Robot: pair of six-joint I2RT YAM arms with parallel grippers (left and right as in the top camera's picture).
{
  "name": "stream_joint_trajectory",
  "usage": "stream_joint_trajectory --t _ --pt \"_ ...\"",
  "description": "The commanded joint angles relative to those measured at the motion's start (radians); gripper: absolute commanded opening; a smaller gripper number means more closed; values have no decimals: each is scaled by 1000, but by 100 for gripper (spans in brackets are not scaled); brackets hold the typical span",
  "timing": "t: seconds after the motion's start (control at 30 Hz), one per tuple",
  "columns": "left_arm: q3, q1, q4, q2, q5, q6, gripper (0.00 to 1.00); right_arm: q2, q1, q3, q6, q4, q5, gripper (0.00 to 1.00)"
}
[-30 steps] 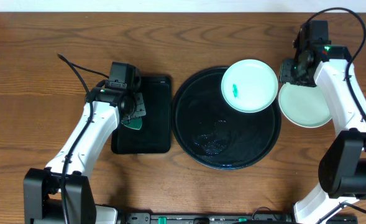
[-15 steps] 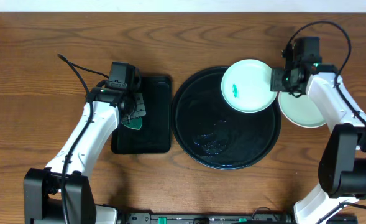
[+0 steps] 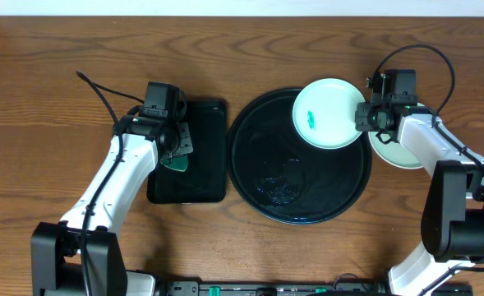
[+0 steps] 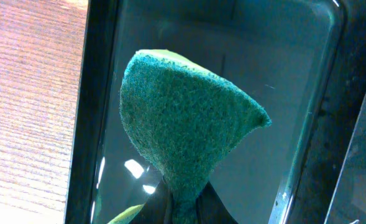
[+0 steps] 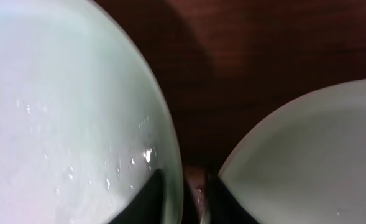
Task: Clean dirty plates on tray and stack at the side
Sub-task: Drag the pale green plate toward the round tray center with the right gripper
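The brown wooden table (image 3: pixel 53 74) carries everything; at its middle lies the round black tray (image 3: pixel 250 173), glossy and wet; left of the tray, just beside it, lies a small tray (image 3: pixel 205 156), black and rectangular; the left arm (image 3: pixel 114 185) reaches over the small tray from the side far from the tray, and the right arm (image 3: pixel 439 148) comes in from the right of the tray; the smeared plate (image 3: pixel 340 103), pale mint, rests on the upper right part of the tray, with its edge passing over the tray's rim; a second plate (image 3: pixel 389 154), pale and without marks, lies on the table just right of the tray, partly hidden under the right arm; a green sponge (image 4: pixel 183 130) hangs over the small tray, left of the tray, and the left gripper (image 4: pixel 183 208) is closed tight on its lower end; the right gripper (image 3: pixel 365 117) is at the right edge of the smeared plate, its jaws narrow with the rim between them, but I cannot tell if they press it; the teal smear (image 3: pixel 311 117) sits on the left part of that plate, above the tray.
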Motion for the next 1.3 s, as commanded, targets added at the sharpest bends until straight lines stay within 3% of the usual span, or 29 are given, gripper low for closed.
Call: stream_joint_trajectory --t 0.0,0.1,0.43,0.67,0.87,1.1,1.27 --pt "-4 0 0 8 -2 9 8 5 -8 -5 -3 13 -5 11" --pt "-4 0 0 8 -2 9 8 5 -8 -5 -3 17 -5 1" --pt "-4 -4 0 8 -2 10 8 -9 -8 -3 -4 11 -32 1" --pt "-4 -4 0 8 -2 10 8 -142 -8 -3 7 -90 -83 1" --pt "-4 -4 0 8 -2 10 8 -260 -8 -3 100 -250 -83 1" --pt "-4 -4 0 8 -2 10 8 -265 -7 -8 252 -445 -83 1" --pt "-4 -4 0 8 -2 10 8 -262 -6 -48 298 -466 -83 1"
